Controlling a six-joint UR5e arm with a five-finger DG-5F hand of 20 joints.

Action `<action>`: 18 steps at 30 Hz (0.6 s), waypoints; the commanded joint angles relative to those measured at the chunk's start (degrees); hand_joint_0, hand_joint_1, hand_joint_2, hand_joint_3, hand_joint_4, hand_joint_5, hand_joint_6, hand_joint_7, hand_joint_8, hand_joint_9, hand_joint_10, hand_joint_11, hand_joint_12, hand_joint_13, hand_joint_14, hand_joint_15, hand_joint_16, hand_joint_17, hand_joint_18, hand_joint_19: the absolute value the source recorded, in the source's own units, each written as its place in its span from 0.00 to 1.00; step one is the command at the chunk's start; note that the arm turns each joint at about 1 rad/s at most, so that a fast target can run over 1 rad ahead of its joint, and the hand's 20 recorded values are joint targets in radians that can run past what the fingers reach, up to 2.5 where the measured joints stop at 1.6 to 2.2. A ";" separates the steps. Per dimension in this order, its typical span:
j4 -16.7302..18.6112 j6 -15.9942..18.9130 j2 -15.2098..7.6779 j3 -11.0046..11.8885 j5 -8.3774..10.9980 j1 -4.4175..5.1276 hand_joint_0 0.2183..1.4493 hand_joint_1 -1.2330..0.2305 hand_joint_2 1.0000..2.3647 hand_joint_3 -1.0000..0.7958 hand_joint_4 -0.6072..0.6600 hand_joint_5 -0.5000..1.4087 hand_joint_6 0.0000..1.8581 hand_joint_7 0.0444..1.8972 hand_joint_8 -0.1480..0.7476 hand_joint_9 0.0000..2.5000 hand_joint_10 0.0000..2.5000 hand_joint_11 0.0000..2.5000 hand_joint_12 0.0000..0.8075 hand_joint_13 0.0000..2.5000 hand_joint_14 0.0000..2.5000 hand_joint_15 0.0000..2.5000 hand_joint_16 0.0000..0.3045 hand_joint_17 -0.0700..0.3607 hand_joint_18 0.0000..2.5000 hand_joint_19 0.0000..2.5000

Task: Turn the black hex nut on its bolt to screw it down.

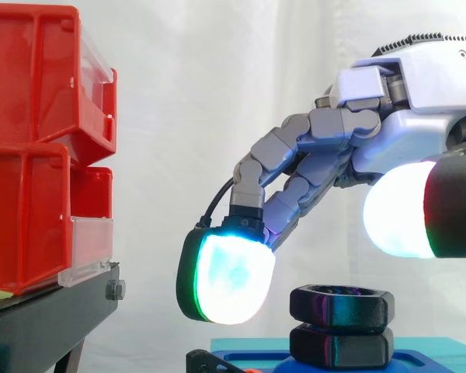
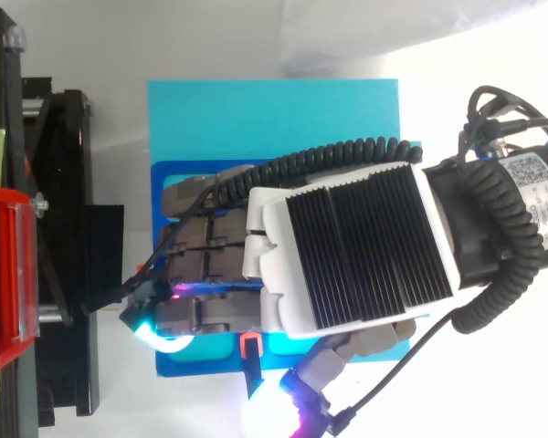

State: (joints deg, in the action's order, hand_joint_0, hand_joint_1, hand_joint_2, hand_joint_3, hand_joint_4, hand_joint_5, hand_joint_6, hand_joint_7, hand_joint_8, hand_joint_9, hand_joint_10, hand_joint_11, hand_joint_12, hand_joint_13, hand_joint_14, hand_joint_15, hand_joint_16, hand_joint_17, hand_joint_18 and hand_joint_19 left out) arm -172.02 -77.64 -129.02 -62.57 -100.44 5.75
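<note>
glowing white, the thumb pad (image 1: 400,210) is seen closest to the side camera, hung at about two o'clock above the black hex nut (image 1: 342,305). the hand (image 1: 349,148) is held wide and loose, with nothing gripped. a fingertip pad (image 1: 229,280) is lowered at nine o'clock of the nut, near it but apart. the nut is seated on a second black hex piece (image 1: 342,346), and both are stacked over a blue plate (image 2: 178,360) on a teal block (image 2: 274,119). the bolt's thread cannot be made out.

several slips are judged possible from here. if the pads are closed off-centre, the nut could be pinched on its corners and skidded round rather than turned. if the lower piece is caught as well, both might be spun together and no thread gained. if the nut is pressed at a slant, it could be jammed on the bolt. a wide sweep toward nine o'clock could bring the hand against the black stand (image 1: 46,326) under the red bins (image 1: 31,155).
</note>
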 commanded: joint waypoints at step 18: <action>-2.61 -2.08 0.00 -0.01 -1.52 -0.92 0.17 0.56 0.00 0.28 0.72 0.15 0.45 0.31 0.57 0.28 0.00 0.21 0.48 0.29 0.00 0.09 0.16 0.41 0.23 0.08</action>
State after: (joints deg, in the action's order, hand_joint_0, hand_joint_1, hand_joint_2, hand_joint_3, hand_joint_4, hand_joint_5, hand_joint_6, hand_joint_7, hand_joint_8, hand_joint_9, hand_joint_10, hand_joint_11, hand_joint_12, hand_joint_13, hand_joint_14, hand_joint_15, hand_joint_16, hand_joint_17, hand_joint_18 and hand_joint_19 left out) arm -173.84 -78.91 -129.02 -62.58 -101.28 5.03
